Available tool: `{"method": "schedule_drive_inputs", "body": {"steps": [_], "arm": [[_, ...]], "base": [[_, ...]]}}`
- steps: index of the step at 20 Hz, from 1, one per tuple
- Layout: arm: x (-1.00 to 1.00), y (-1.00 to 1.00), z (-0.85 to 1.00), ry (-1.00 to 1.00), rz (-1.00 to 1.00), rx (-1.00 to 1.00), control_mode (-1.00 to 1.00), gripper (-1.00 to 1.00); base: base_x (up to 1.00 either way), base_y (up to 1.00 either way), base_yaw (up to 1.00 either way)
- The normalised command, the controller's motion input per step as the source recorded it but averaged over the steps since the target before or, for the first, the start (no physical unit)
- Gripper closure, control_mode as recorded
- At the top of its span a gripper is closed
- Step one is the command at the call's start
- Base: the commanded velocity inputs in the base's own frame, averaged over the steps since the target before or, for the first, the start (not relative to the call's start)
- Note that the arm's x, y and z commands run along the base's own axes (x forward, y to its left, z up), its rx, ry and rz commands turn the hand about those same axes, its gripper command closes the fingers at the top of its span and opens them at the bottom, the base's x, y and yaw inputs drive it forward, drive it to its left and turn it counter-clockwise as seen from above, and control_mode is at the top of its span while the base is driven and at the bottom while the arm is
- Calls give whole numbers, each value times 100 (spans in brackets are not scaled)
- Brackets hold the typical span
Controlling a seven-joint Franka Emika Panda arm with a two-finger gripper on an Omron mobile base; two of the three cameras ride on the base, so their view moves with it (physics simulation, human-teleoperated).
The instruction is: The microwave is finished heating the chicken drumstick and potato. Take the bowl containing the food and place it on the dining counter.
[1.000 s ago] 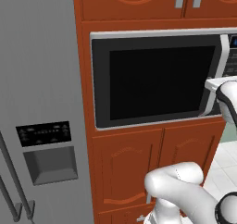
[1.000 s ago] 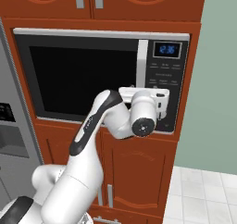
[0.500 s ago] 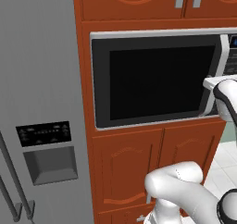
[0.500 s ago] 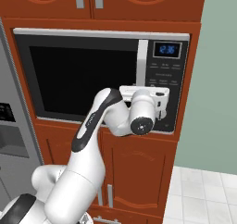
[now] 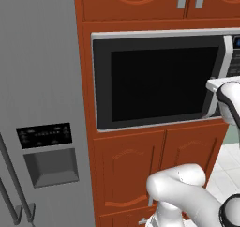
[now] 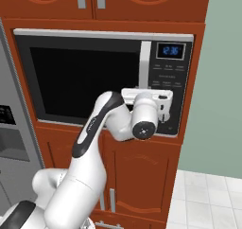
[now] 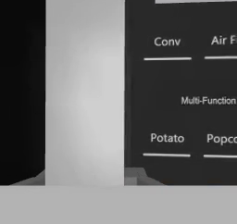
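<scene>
- While the door is shut, the microwave (image 6: 104, 79) sits in a red-brown cabinet (image 5: 136, 160), its black glass showing nothing of what is inside.
- Right at the door's handle (image 6: 145, 65), a pale upright bar between the glass and the control panel (image 6: 170, 81), is the gripper (image 6: 163, 110).
- From the hand's own camera, that handle (image 7: 84, 86) stands straight ahead and very close, with dark glass to its left.
- To its right lie panel labels reading "Conv", "Multi-Function" and "Potato".
- Whether the fingers are apart or together I cannot tell; the tips are hidden.
- Left of the arm stands a grey fridge (image 5: 40, 104) with a dispenser (image 5: 49, 167).
</scene>
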Motion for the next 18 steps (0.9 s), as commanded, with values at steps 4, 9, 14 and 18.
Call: {"method": "schedule_drive_inputs", "body": {"steps": [4,9,14,18], "arm": [[-69,0,5,-9,1,0,-100,100],[-97,0,19,-7,3,0,-100,100],[-100,0,32,-1,2,2,-100,100],[-100,0,36,0,1,3,-100,100]], "base": [[0,0,0],[0,0,0],[0,0,0],[0,0,0]]}}
